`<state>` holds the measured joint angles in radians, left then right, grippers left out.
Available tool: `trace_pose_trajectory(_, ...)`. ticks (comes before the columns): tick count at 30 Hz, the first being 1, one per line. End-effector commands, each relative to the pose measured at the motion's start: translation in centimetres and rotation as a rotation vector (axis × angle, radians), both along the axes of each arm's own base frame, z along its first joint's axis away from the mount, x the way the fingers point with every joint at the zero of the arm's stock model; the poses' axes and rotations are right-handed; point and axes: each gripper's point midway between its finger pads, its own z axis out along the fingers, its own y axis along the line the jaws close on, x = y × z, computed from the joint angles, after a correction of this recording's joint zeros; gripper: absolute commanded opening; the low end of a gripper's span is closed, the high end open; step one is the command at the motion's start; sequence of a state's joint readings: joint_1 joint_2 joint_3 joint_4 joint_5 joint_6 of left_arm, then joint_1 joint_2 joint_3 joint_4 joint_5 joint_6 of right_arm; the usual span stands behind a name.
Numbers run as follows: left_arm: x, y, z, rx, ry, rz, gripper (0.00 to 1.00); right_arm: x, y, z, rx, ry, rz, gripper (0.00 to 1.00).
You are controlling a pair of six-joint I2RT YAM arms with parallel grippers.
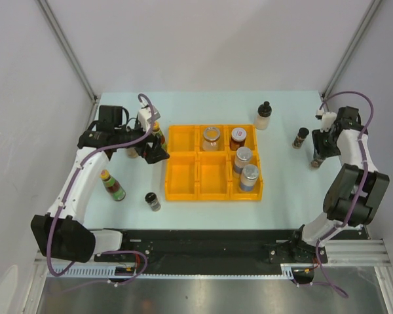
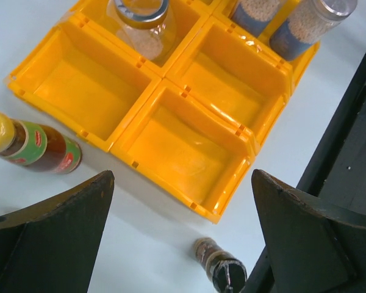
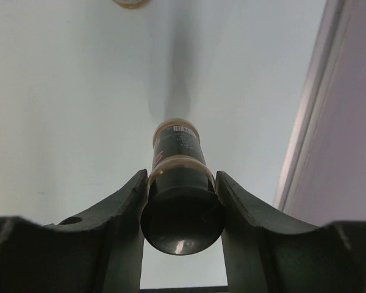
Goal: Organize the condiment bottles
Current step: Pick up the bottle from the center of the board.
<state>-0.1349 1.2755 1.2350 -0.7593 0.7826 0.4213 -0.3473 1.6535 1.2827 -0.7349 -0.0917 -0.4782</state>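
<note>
The pale worktop [image 1: 203, 108] carries a yellow six-compartment tray [image 1: 213, 195], lying flat near its middle. Off the tray's far right corner stands a cream bottle [image 1: 264, 116] with a black cap. Further right is a dark spice jar [image 1: 300, 137], and near the right edge a second dark jar [image 1: 318, 156], which is held in the right gripper. To the left, well apart from the tray, stands a slim sauce bottle [image 1: 112, 185] with a yellow cap and a red and green label. A short black-capped jar [image 1: 152, 201] stands near the tray's near left corner. Another labelled bottle [image 1: 158, 133] stands just beside the far left corner, partly hidden.
</note>
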Motion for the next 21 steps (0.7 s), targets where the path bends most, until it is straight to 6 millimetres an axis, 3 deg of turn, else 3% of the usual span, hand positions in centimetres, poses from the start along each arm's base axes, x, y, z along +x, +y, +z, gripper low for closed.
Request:
trace_pose_trajectory(1, -0.6, 1.6, 3.0, 0.096, -0.141, -0.007, 1.0, -1.3, 1.4, 6.8, -0.06, -0.122, 0.069, 0.0)
trace_pose_trajectory(2, -0.7, 1.9, 2.9, 0.113, -0.141, -0.007, 1.0, -1.3, 1.8, 9.3, -0.083, -0.18, 0.084, 0.0)
trace_pose_trajectory(5, -1.4, 2.8, 2.6, 0.18, -0.129, -0.011, 1.0, -2.1, 3.4, 13.2, -0.104, -0.258, 0.12, 0.0)
trace_pose_trajectory(8, -2.0, 3.8, 1.5, 0.248, -0.096, -0.015, 1.0, -1.9, 6.3, 17.5, -0.109, -0.368, 0.201, 0.0)
trace_pose_trajectory(9, -2.5, 4.3, 0.7, 0.277, -0.068, -0.024, 1.0, -1.8, 8.3, 20.1, -0.108, -0.438, 0.253, 0.0)
trace_pose_trajectory(12, -3.8, 5.3, -1.5, 0.345, -0.006, -0.039, 0.99, -1.5, 12.0, 23.0, -0.07, -0.52, 0.331, 0.0)
trace_pose_trajectory(13, -4.2, 5.6, -2.0, 0.359, 0.006, -0.041, 1.0, -1.3, 15.1, 24.6, -0.046, -0.568, 0.414, 0.0)
trace_pose_trajectory(15, -5.2, 6.3, -3.6, 0.404, 0.046, -0.051, 1.0, -0.6, 18.3, 25.5, -0.01, -0.601, 0.484, 0.0)
trace_pose_trajectory(16, -5.7, 6.6, -3.9, 0.415, 0.054, -0.055, 1.0, -0.6, 20.9, 26.2, 0.007, -0.627, 0.545, 0.0)
trace_pose_trajectory(18, -7.0, 7.0, -5.3, 0.442, 0.09, -0.083, 1.0, 0.4, 23.6, 26.8, 0.008, -0.664, 0.589, 0.0)
trace_pose_trajectory(19, -7.5, 7.1, -5.6, 0.445, 0.098, -0.092, 0.99, 0.8, 26.4, 26.4, 0.018, -0.657, 0.648, 0.0)
trace_pose_trajectory(21, -8.7, 7.1, -6.3, 0.445, 0.124, -0.127, 0.99, 2.1, 28.7, 25.9, 0.011, -0.661, 0.678, 0.0)
